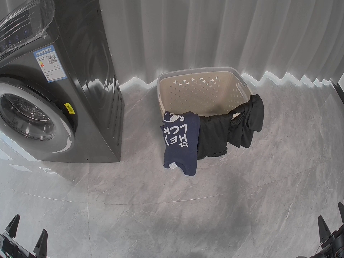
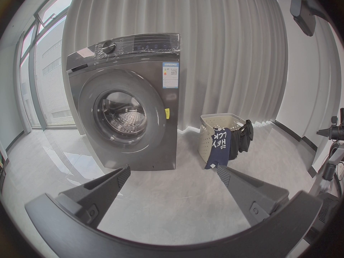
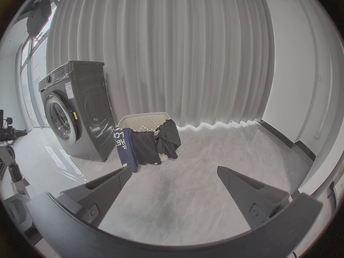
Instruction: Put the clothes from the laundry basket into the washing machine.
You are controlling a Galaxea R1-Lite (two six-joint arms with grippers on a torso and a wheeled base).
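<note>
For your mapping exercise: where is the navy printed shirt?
Head view, centre: the shirt drapes over the beige plastic laundry basket's front rim, left of the black garments.

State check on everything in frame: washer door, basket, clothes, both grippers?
washing machine: door appears shut
laundry basket: upright on floor
navy shirt: draped over basket's front rim
black clothes: draped over same rim, beside it
left gripper: open, empty
right gripper: open, empty
</note>
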